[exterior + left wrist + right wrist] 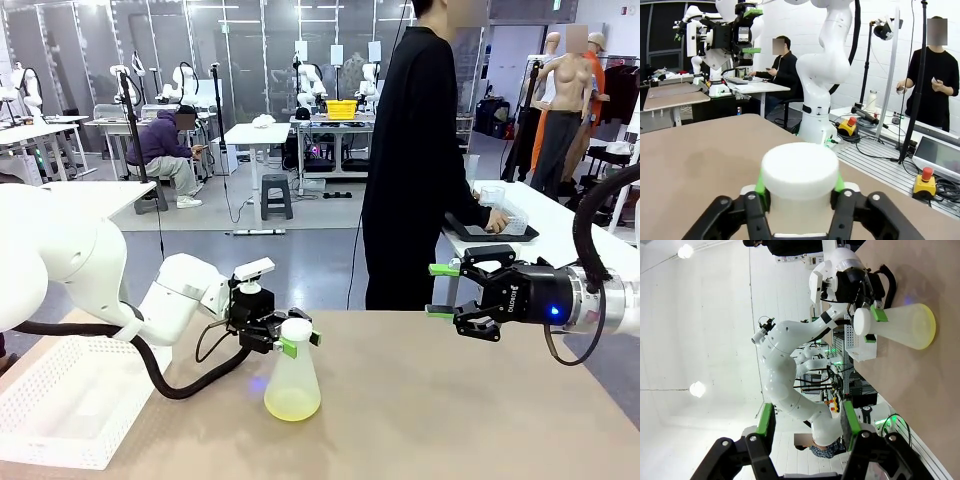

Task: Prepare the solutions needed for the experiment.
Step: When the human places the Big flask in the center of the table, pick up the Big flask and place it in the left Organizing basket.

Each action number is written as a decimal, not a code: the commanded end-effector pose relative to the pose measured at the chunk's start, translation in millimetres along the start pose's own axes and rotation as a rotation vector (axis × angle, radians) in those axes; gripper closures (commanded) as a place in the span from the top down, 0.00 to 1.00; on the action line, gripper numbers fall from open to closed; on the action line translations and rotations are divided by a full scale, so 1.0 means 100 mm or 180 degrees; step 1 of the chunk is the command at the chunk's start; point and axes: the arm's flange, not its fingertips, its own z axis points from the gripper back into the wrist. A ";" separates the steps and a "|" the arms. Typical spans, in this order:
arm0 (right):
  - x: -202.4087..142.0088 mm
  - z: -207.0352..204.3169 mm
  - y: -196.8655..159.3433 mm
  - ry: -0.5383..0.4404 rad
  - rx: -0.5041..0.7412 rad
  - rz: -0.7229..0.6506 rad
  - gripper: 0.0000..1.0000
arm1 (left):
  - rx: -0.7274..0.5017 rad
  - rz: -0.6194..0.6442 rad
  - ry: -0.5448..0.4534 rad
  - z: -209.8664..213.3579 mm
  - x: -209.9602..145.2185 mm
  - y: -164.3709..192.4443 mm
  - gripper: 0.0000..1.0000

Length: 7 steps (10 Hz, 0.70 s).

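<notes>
A translucent conical flask (292, 385) with a white cap stands upright on the tan table (450, 400), left of the middle. A shallow layer of pale yellow-green solution (292, 406) lies in its bottom. My left gripper (297, 338) reaches in from the left and is shut on the flask's neck, green pads on both sides. In the left wrist view the white cap (800, 172) sits between the pads (760, 182). My right gripper (442, 290) hovers open above the table's right part, pointing at the flask, well apart from it. The right wrist view shows the flask (907, 327) and the left gripper (872, 325) sideways.
A white perforated basket (60, 400) sits at the table's left front corner. A person in black (410, 170) stands at the far side, turned away, with a hand at a black tray (490, 228) on another table. Bare tabletop lies between the flask and my right gripper.
</notes>
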 end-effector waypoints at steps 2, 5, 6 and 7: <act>-0.05 -0.02 0.00 -0.0021 0.0050 0.0006 0.67 | -0.0071 0.0090 -0.0042 0.08 -0.01 -0.03 0.27; -0.05 -0.02 0.00 -0.0021 0.0050 0.0006 0.67 | -0.0065 0.0103 -0.0039 0.09 0.00 -0.06 0.00; -0.05 -0.02 0.00 -0.0021 0.0050 0.0006 0.67 | -0.0067 0.0104 -0.0034 0.09 0.01 -0.06 0.00; -0.05 -0.02 0.00 -0.0021 0.0050 0.0006 0.67 | -0.0058 0.0109 -0.0007 0.09 0.03 -0.06 0.00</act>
